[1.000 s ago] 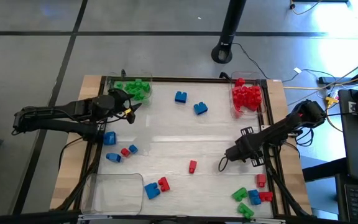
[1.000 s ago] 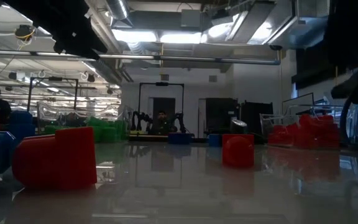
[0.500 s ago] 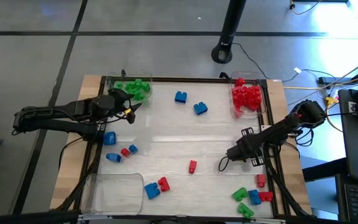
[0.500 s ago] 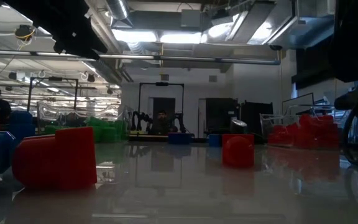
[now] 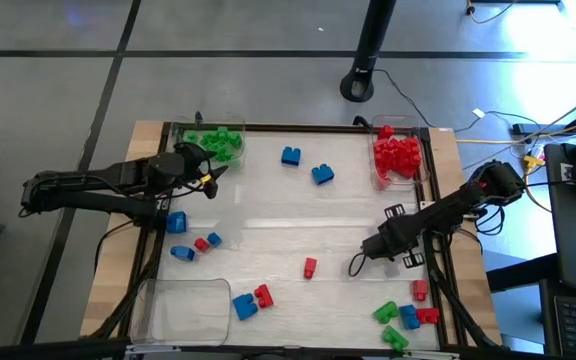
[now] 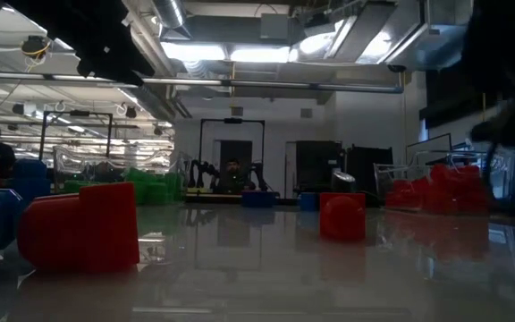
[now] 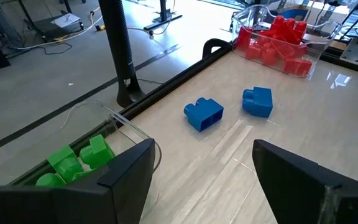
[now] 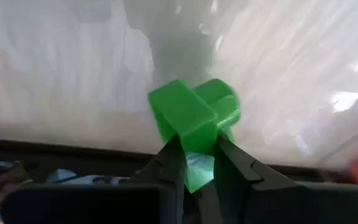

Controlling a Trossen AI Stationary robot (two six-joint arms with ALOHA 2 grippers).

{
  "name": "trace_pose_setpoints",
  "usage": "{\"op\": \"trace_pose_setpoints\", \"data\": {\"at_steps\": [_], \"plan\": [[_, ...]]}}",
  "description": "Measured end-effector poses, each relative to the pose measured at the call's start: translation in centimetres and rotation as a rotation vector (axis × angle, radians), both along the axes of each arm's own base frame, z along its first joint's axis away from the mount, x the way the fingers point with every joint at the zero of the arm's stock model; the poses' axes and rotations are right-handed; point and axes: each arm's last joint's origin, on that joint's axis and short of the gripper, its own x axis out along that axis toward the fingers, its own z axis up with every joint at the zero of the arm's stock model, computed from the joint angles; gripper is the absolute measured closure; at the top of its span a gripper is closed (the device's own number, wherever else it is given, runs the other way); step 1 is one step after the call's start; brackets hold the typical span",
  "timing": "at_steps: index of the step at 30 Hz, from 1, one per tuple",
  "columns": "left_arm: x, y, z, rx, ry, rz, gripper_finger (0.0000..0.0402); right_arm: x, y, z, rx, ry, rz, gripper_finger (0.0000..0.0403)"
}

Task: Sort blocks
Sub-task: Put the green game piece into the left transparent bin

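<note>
Two dark arms reach over the bench (image 5: 288, 215). At right-centre of the high view, the right gripper (image 5: 356, 265) angles low, fingers clenched on a small green studded plastic brick (image 8: 194, 115), seen only by its wrist camera. The left gripper (image 5: 211, 172) hovers upper left, fingers spread, beside the clear plastic tray of green bricks (image 5: 213, 141).

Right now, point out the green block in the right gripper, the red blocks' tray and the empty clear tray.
green block (image 8: 194, 115): right wrist view, its front face.
red blocks' tray (image 5: 378, 178): high view, near rim.
empty clear tray (image 5: 178, 308): high view, bare floor.
</note>
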Motion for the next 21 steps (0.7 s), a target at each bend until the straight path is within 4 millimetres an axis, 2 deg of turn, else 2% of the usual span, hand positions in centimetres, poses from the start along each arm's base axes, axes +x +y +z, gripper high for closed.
{"op": "trace_pose_setpoints", "data": {"at_steps": [4, 10, 13, 17, 21], "plan": [[0.0, 0.0, 0.0, -0.001, -0.001, 0.000, 0.0141, 2.1, 0.8, 2.6, 0.029, -0.115, 0.044, 0.0344], [0.0, 0.0, 0.0, -0.002, -0.001, 0.001, 0.0141, 5.0, 1.7, 7.2, 0.005, -0.336, 0.143, 0.0399], [0.0, 0.0, 0.0, -0.002, -0.001, 0.001, 0.0141, 5.7, 1.9, 8.7, -0.015, -0.405, 0.157, 0.0389], [0.0, 0.0, 0.0, -0.002, -0.001, 0.002, 0.0141, 5.9, 2.1, 9.2, 0.006, -0.431, 0.044, 0.0362], [0.0, 0.0, 0.0, -0.004, -0.001, 0.003, 0.0141, 5.4, 2.3, 8.4, 0.095, -0.364, -0.076, 0.0328]]}}
